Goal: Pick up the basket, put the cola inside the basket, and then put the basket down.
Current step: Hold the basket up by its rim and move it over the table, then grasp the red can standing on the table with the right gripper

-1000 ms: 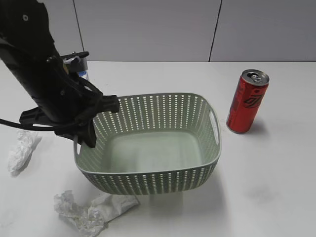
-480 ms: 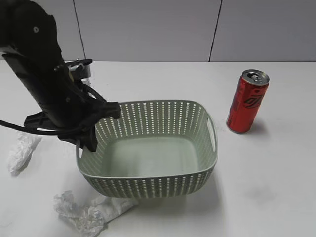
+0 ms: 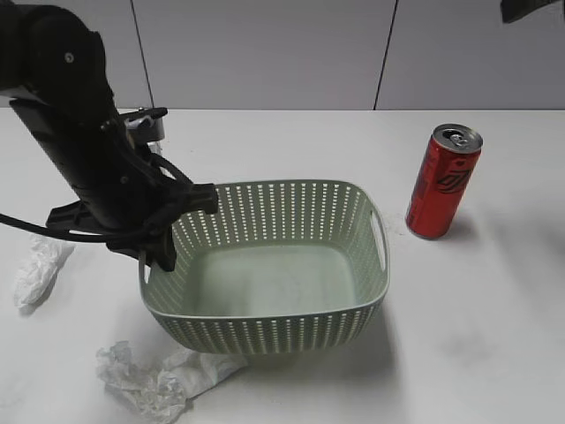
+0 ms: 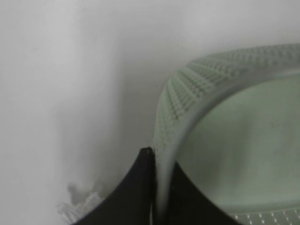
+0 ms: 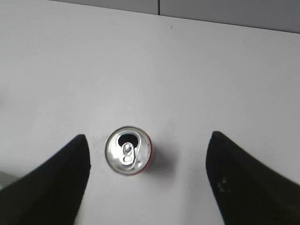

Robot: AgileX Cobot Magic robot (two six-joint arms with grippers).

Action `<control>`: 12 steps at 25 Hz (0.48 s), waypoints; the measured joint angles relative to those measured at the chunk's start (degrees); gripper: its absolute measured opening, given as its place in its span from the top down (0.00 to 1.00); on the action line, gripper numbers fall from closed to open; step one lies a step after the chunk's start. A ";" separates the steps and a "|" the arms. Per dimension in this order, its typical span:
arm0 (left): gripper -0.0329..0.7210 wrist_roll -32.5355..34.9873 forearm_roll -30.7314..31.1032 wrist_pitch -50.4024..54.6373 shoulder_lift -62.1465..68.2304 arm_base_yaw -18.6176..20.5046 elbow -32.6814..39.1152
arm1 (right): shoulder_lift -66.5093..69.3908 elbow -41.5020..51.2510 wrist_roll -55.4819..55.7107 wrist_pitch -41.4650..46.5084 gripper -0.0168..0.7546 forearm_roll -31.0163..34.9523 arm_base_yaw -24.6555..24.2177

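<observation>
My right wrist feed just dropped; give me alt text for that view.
The cola stands upright on the white table, seen from straight above, its tab opened. The right gripper is open, its dark fingers wide on either side, not touching it.

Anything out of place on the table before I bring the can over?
Two crumpled white wads lie loose: one against the basket's front left corner, another at the far left. The cola's tab opening looks already open in the right wrist view, so tipping might spill.
</observation>
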 joint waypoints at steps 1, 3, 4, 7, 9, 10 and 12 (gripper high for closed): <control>0.96 0.00 0.00 0.00 0.00 0.00 0.00 | 2.62 -1.56 0.01 0.04 0.22 0.00 0.00; 0.96 0.00 -0.10 0.00 0.00 0.00 0.00 | 8.37 -4.29 0.01 0.10 0.22 -0.06 0.00; 0.96 0.00 -0.11 0.00 0.00 0.00 0.00 | 10.52 -4.98 0.01 0.27 0.22 -0.06 0.00; 0.96 0.00 -0.11 -0.05 0.00 0.00 0.00 | 17.28 -5.41 0.01 1.55 0.22 -0.11 0.00; 0.96 0.00 -0.11 -0.05 0.00 0.00 0.00 | 20.57 -5.41 0.06 1.98 0.22 -0.17 0.00; 0.96 0.00 -0.11 -0.05 0.00 0.00 0.00 | 22.01 -5.41 0.06 2.24 0.22 -0.17 0.00; 0.96 0.00 -0.11 -0.05 0.00 0.00 0.00 | 23.33 -5.83 0.35 1.72 0.22 0.63 0.00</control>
